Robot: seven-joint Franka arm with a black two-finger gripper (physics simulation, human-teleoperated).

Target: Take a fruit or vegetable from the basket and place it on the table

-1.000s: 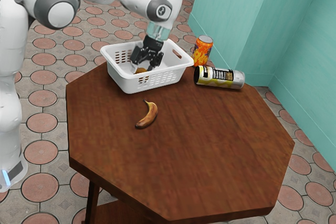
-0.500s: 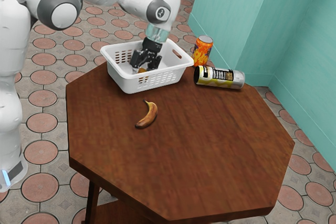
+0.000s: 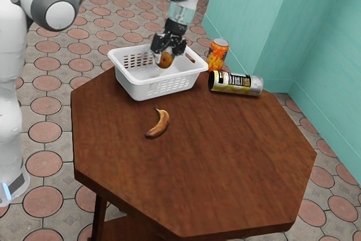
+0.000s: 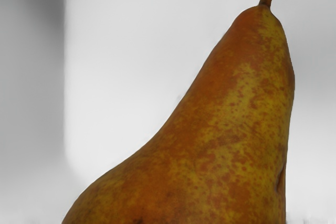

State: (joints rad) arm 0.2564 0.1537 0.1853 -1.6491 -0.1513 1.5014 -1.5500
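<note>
My gripper (image 3: pixel 165 56) is over the white basket (image 3: pixel 161 87), shut on a brownish-yellow pear (image 3: pixel 164 60). The pear hangs between the fingers at about the height of the basket's rim, above its floor. In the wrist view the pear (image 4: pixel 226 140) is large and close, its stem pointing away from its wide end, with the blurred pale basket (image 4: pixel 121 51) behind it. The wooden table (image 3: pixel 214 162) carries the basket at its far edge.
A banana (image 3: pixel 158 123) lies on the table in front of the basket. Beside the basket, toward the exterior view's right, are an upright orange can (image 3: pixel 218 55) and a cylindrical can (image 3: pixel 236 83) lying on its side.
My gripper has risen from inside the basket, shifting slightly toward the exterior view's right, and the pear has come up with it. Banana, basket and cans have stayed where they were.
</note>
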